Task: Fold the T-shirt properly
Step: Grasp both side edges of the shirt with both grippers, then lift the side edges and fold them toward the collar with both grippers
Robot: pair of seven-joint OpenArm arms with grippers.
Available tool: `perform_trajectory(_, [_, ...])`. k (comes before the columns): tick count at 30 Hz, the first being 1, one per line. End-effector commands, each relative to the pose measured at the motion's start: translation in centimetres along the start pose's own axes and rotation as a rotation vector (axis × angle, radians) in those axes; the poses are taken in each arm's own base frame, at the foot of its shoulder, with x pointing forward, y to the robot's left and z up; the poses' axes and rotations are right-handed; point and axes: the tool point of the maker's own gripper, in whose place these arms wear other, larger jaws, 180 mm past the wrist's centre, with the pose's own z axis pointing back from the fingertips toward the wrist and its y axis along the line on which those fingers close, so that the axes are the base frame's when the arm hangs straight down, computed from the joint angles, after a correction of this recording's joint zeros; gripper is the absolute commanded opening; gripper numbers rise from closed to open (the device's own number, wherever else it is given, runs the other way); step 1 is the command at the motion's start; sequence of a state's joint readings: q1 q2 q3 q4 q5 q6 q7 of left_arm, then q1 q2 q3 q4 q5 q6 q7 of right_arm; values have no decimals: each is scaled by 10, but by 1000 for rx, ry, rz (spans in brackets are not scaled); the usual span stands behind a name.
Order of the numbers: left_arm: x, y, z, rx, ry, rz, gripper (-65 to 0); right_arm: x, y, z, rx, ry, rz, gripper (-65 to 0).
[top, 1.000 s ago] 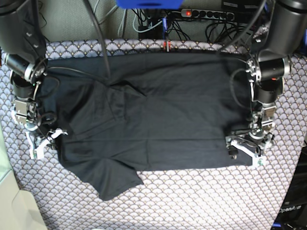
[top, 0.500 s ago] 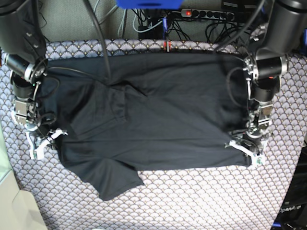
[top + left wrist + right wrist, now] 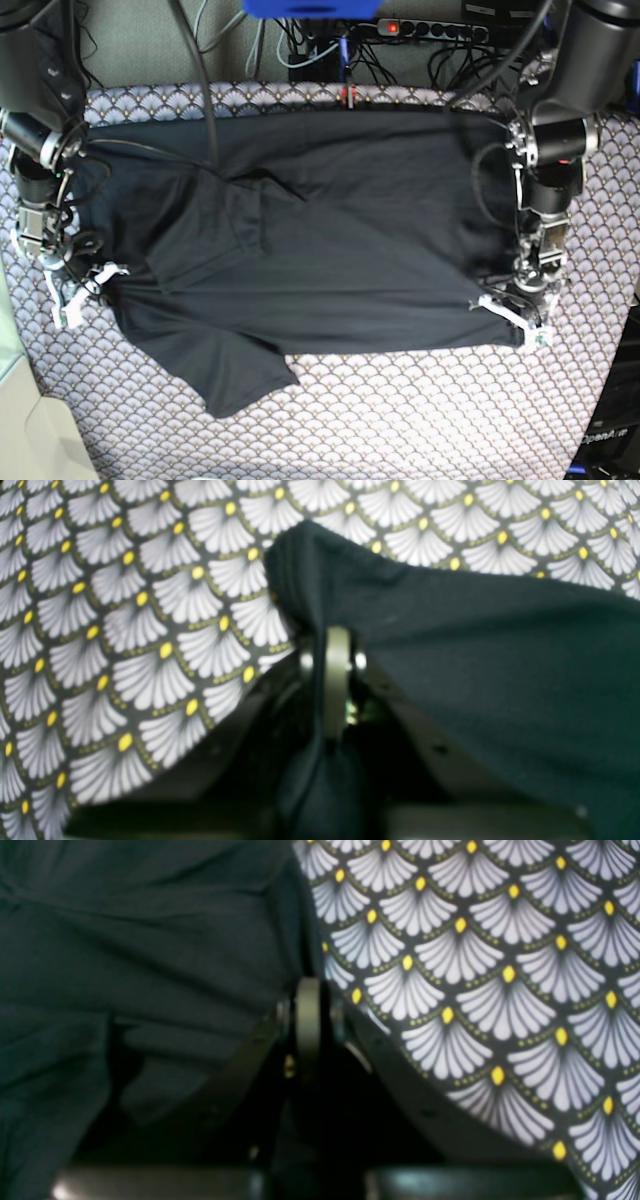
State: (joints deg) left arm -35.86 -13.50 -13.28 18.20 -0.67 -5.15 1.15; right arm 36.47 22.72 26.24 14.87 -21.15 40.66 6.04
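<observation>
A pale tablecloth [image 3: 400, 420] with a scallop pattern is covering the table, and behind its far edge a power strip [image 3: 440, 30] and a tangle of cables [image 3: 320, 50] are lying against the wall. A black cable [image 3: 205, 100] is hanging down over the far left part of the cloth, crossing above the shirt.

The T-shirt [image 3: 330, 240] is lying spread on the tablecloth, filling most of the middle. It is plain dark charcoal, matte, with no print. A raised fold is puckering left of centre, and one sleeve [image 3: 240, 375] is sticking out toward the near edge at lower left.

Its long axis is running side to side across the base view, with the sleeve end on that view's left and the straight hem end on the right.

The left gripper [image 3: 515, 310] is sitting at the near right corner, its jaws closed and pinching the shirt's edge, which is bunching up between the fingers [image 3: 337, 680] in the wrist view. The right gripper [image 3: 80, 290] is at the left edge, also closed on the dark fabric beside its fingers [image 3: 307, 1025].
</observation>
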Motion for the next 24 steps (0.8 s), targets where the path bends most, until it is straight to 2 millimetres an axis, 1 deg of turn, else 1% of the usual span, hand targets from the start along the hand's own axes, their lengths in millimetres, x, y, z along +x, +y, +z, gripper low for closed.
perform_trajectory(1, [13,17,1,45,-19,-13,-650,11,-17,6,-38,-3,22,-650])
perform_trajectory(3, [18,17,5,42,-37,-27,-650,3,-18,8,-41,7,25,-650])
perform_trajectory(5, [31,16,11,39,-62,-43,-650,9,-23,13,-59,-23,63,-650])
perform_trajectory(7, [38,15,17,36,-68,-56,-650,6,-25,20,-75,-31,102,-650])
perform_trajectory(8, [44,14,22,35,-83,-64,-650,8,-17,18,-69,-43,120,-650])
perform_trajectory(10, [56,12,31,31,-111,-79,-650,14,-9,21,-75,-75,172,-650])
perform_trajectory(12, [62,11,38,30,-121,-89,-650,17,-8,27,-92,-79,211,-650])
perform_trajectory(13, [66,9,41,27,-127,-91,-650,18,-3,28,-95,-73,228,-650])
perform_trajectory(15, [70,-1,47,12,-139,-90,-650,28,4,34,-112,-83,273,-650])
perform_trajectory(17, [65,-3,52,8,-133,-96,-650,31,7,45,-134,-92,318,-650])
perform_trajectory(19, [62,-5,55,4,-133,-99,-650,36,18,49,-136,-117,343,-650])
perform_trajectory(21, [52,-5,60,2,-125,-107,-650,46,25,58,-154,-137,382,-650])
perform_trajectory(23, [45,-4,64,3,-123,-114,-650,48,26,69,-177,-133,417,-650])
perform_trajectory(24, [42,-4,67,2,-123,-119,-650,49,30,73,-182,-140,429,-650])
